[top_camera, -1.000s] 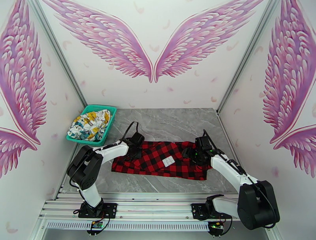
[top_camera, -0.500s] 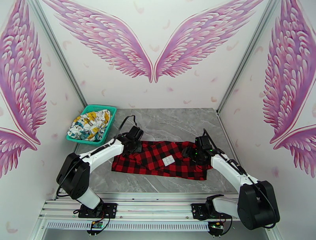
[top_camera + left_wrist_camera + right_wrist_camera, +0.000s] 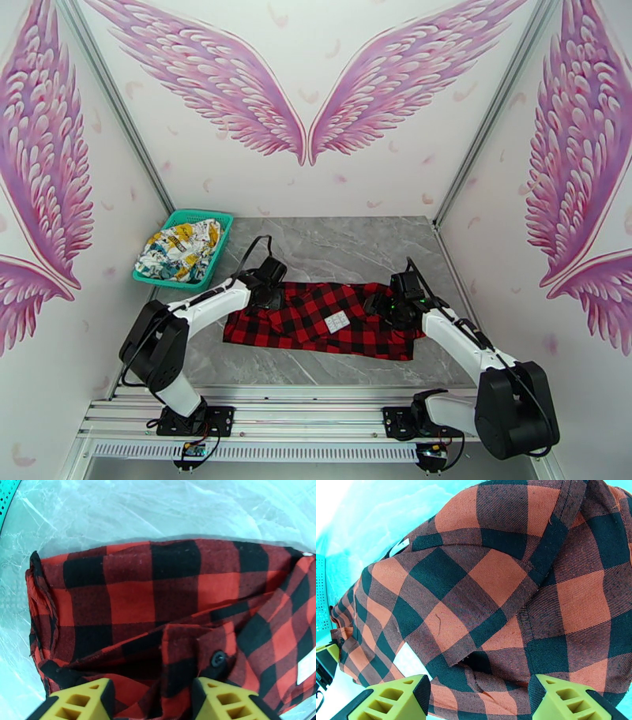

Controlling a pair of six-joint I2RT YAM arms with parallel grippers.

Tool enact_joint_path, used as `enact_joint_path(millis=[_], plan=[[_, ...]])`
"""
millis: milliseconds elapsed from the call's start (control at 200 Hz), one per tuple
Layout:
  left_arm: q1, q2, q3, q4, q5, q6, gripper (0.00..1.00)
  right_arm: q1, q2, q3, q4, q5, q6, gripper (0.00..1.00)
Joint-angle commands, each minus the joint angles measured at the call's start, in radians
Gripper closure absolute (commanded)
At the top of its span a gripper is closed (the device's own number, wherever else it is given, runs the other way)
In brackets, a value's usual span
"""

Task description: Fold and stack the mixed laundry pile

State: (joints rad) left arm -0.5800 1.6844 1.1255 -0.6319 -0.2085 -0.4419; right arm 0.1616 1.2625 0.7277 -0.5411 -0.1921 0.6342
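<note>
The red-and-black plaid garment point(image 3: 316, 320) lies spread across the middle of the grey table, with a white label point(image 3: 337, 321) facing up. My left gripper point(image 3: 268, 298) hovers over its left part. In the left wrist view the yellow fingers point(image 3: 152, 691) stand apart above a folded flap with a black button point(image 3: 218, 658). My right gripper point(image 3: 393, 310) is over the garment's far right end, and its fingers point(image 3: 480, 693) are wide apart above flat plaid cloth point(image 3: 493, 590). The white cartoon-print garment point(image 3: 180, 249) lies crumpled in the basket.
A teal mesh basket point(image 3: 197, 215) stands at the table's far left corner, close behind my left arm. Walls painted with pink wings close in the table on three sides. Bare marble point(image 3: 347, 245) stretches behind the plaid garment.
My left gripper was shut on the plaid garment's left part and has opened, letting the cloth go. The left arm's elbow swung out and partly back. The right arm stayed still.
</note>
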Motion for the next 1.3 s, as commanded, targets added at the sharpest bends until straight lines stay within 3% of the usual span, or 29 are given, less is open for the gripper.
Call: enact_joint_path(millis=[0, 90, 220, 390, 540, 625, 789, 959, 1029, 1149, 1294], plan=[[0.019, -0.031, -0.003, -0.042, -0.032, 0.012, 0.40, -0.009, -0.011, 0.014, 0.001, -0.012, -0.016, 0.30], [0.045, -0.110, -0.058, -0.044, -0.016, 0.009, 0.37, -0.010, -0.015, 0.012, 0.000, -0.007, -0.020, 0.29], [0.104, -0.187, -0.146, 0.021, 0.125, 0.031, 0.35, -0.010, -0.004, 0.011, 0.011, -0.012, -0.020, 0.29], [0.162, -0.206, -0.211, 0.039, 0.129, 0.010, 0.35, -0.011, 0.011, 0.018, 0.011, -0.025, -0.020, 0.29], [0.209, -0.256, -0.304, 0.065, 0.131, -0.021, 0.47, -0.011, -0.001, 0.014, 0.004, -0.010, -0.026, 0.29], [0.224, -0.247, -0.328, 0.093, 0.150, -0.028, 0.50, -0.013, 0.008, 0.016, 0.011, -0.018, -0.026, 0.29], [0.229, -0.174, -0.306, 0.178, 0.193, -0.045, 0.47, -0.013, 0.026, 0.022, 0.018, -0.037, -0.024, 0.29], [0.223, -0.121, -0.255, 0.202, 0.221, -0.050, 0.54, -0.014, 0.016, 0.020, 0.006, -0.024, -0.032, 0.29], [0.224, -0.109, -0.247, 0.201, 0.212, -0.046, 0.59, -0.014, 0.017, 0.016, 0.010, -0.025, -0.031, 0.29], [0.224, -0.109, -0.247, 0.195, 0.196, -0.053, 0.81, -0.013, 0.024, 0.011, 0.014, -0.031, -0.031, 0.29], [0.215, -0.165, -0.244, 0.128, 0.156, -0.045, 0.98, -0.015, 0.025, 0.017, 0.007, -0.030, -0.035, 0.29]])
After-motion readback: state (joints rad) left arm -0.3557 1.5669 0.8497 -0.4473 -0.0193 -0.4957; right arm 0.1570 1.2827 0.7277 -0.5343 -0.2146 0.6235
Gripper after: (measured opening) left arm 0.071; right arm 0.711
